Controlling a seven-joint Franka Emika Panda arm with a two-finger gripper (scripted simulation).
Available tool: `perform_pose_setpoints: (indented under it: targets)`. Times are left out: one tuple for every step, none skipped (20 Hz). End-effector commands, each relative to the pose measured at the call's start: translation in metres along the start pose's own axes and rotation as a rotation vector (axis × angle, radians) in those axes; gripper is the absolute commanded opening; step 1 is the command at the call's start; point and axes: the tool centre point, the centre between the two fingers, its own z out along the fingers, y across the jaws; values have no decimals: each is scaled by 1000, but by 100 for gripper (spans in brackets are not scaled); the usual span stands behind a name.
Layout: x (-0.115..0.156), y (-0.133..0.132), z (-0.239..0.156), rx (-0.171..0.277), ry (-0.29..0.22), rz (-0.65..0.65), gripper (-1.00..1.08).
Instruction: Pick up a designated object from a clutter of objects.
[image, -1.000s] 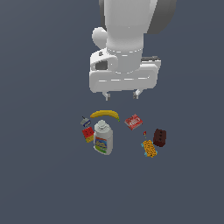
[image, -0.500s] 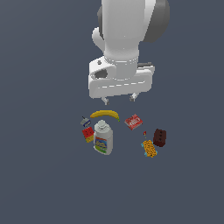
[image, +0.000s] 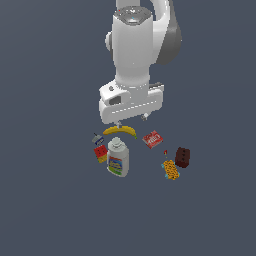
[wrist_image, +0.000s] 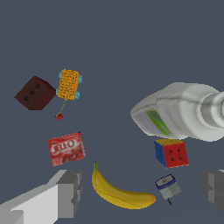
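The designated object, a yellow curved banana (image: 120, 131) (wrist_image: 118, 190), lies at the far edge of the clutter of objects. My gripper (image: 131, 120) (wrist_image: 140, 192) hangs just above it, open, with nothing held. In the wrist view the banana lies in the gap between the two grey fingers (wrist_image: 66, 192), nearer to that one than to the other. Whether the fingers touch it I cannot tell. Right beside the banana stands the white bottle (image: 118, 159) (wrist_image: 181, 111), upright.
Around the banana lie a red flat box (image: 152, 139) (wrist_image: 65, 148), a dark brown block (image: 183, 157) (wrist_image: 35, 92), an orange studded brick (image: 171, 170) (wrist_image: 69, 84), a red-yellow block (image: 100, 153) (wrist_image: 171, 153) and a small blue-white item (image: 97, 139) (wrist_image: 167, 187).
The arm has come down, bringing the open gripper close over the banana. The objects have not moved.
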Motion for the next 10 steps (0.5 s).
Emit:
perform_pose_setpoints:
  targets:
    - [-6,2,13,0,-3,-58,100]
    - [-9,3,18,0,-4,-80,100]
    - [-12,4,23,0,-5,-103,100]
    - [-14,4,28,0,-6,-126,100]
    - [-17,5,32,0,-7,-149,100]
    - [-20,5,37,0,-9,-171,100]
    - [-23,6,42,0,-10,-194,100]
    - [-26,7,47,0,-11,-217,100]
    - [-29,7,51,1,-12,-239,100]
    - [-32,8,56,1,-13,-262,100]
